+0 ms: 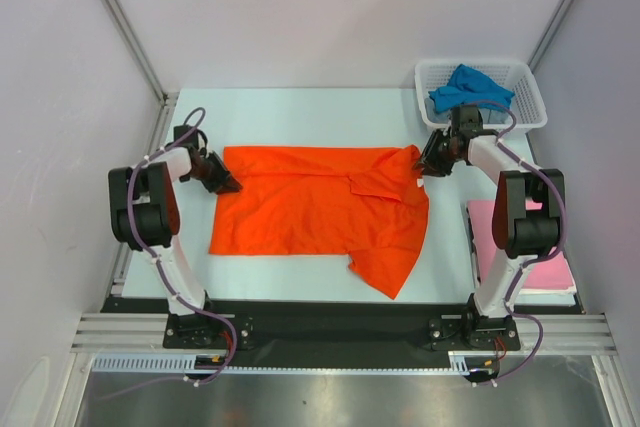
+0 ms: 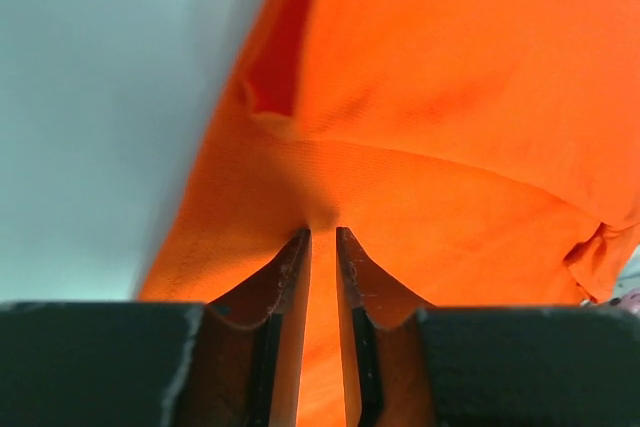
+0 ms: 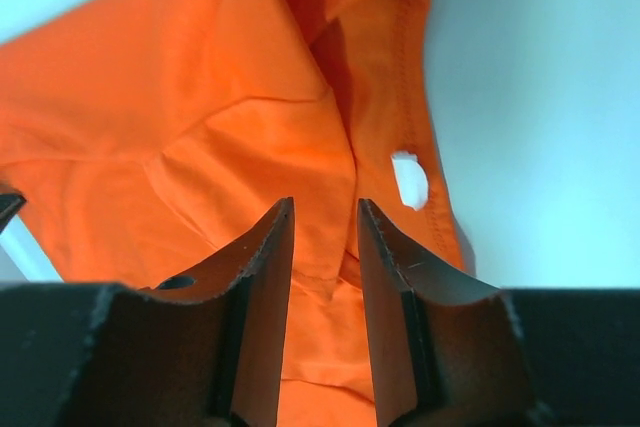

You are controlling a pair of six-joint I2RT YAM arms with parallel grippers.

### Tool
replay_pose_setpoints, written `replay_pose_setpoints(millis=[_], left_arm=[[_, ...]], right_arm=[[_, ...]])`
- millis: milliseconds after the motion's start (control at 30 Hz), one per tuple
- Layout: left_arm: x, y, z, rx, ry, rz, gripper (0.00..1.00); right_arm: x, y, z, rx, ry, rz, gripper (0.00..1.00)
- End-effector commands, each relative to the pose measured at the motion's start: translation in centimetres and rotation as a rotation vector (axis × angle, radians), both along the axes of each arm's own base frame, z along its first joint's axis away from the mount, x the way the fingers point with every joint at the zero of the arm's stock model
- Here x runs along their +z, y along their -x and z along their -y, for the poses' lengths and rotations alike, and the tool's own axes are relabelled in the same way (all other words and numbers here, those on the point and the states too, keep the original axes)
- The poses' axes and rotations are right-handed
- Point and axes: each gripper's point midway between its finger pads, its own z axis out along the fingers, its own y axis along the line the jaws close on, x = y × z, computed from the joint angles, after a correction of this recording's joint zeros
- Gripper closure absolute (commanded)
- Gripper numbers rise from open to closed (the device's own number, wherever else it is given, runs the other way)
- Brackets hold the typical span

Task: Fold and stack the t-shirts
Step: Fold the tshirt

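The orange-red t-shirt [image 1: 320,207] lies spread flat across the middle of the table, one sleeve hanging toward the near edge. My left gripper [image 1: 225,184] is down on its left edge; in the left wrist view its jaws [image 2: 322,232] stand a narrow gap apart with orange cloth [image 2: 450,97] between and under them. At the shirt's far right corner sits my right gripper [image 1: 428,167]. Its jaws [image 3: 324,202] stand wider apart over the folded hem [image 3: 200,127]. A blue t-shirt [image 1: 470,87] lies crumpled in the basket. The pink t-shirt [image 1: 482,237] lies folded at the right.
The white mesh basket [image 1: 530,107] stands at the back right corner, just behind my right gripper. Grey walls and metal rails close in the table on the left, the right and the back. The pink shirt lies partly under the right arm.
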Motion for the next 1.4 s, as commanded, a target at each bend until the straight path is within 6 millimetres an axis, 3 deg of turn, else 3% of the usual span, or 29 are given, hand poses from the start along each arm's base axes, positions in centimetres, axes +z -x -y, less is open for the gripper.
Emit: replay_pose_setpoints(millis=[0, 133, 200, 267, 367, 467, 600, 733, 767, 800, 833, 867, 967, 1133, 1367], left_arm=[[-3.0, 1.8, -4.4, 0.094, -0.107, -0.115, 0.77], [-2.6, 2.6, -7.0, 0.134, -0.151, -0.138, 0.77], [-1.4, 2.4, -7.4, 0.119, -0.177, -0.125, 0.77], [-0.3, 2.5, -7.3, 0.115, -0.188, -0.11, 0.75], [2.0, 2.6, -7.2, 0.121, -0.217, -0.069, 0.65], [4.1, 1.8, -6.9, 0.112, -0.235, -0.006, 0.59], [5.3, 1.4, -7.5, 0.094, -0.286, 0.016, 0.6], [7.0, 0.5, -5.5, 0.014, -0.31, 0.1, 0.63], [7.4, 0.2, -5.4, -0.02, -0.37, 0.116, 0.59], [7.4, 0.2, -4.9, -0.048, -0.408, 0.111, 0.51], [7.3, 0.2, -3.1, -0.107, -0.424, 0.112, 0.38], [7.2, 0.0, -3.9, -0.091, -0.499, 0.094, 0.29], [5.7, 0.4, -3.8, -0.096, -0.514, 0.042, 0.3], [4.6, -0.2, -5.8, -0.122, -0.587, 0.003, 0.4], [2.4, 0.3, -5.7, -0.173, -0.549, -0.041, 0.39]], right_arm=[[1.1, -2.0, -0.5, -0.029, -0.029, 0.085, 0.64], [1.5, -3.7, -1.4, -0.033, -0.078, 0.134, 0.63], [1.7, -4.4, -2.1, -0.045, -0.115, 0.131, 0.59], [2.3, -5.2, -3.0, -0.046, -0.14, 0.161, 0.48], [2.5, -6.2, -3.2, -0.125, -0.15, 0.169, 0.41], [2.2, -6.6, -2.9, -0.157, -0.133, 0.158, 0.39], [1.7, -6.8, -2.5, -0.158, -0.136, 0.14, 0.39], [2.3, -6.3, -2.1, -0.129, -0.102, 0.15, 0.38], [2.6, -6.2, -2.1, -0.123, -0.092, 0.155, 0.38], [2.5, -6.0, -2.0, -0.113, -0.079, 0.155, 0.37], [2.5, -5.7, -1.8, -0.112, -0.076, 0.148, 0.37], [2.6, -5.5, -1.8, -0.106, -0.074, 0.15, 0.37], [3.2, -5.0, -1.8, -0.097, -0.073, 0.166, 0.38], [4.1, -4.7, -1.4, -0.075, -0.059, 0.193, 0.38], [4.2, -4.4, -0.7, -0.074, -0.063, 0.203, 0.38]])
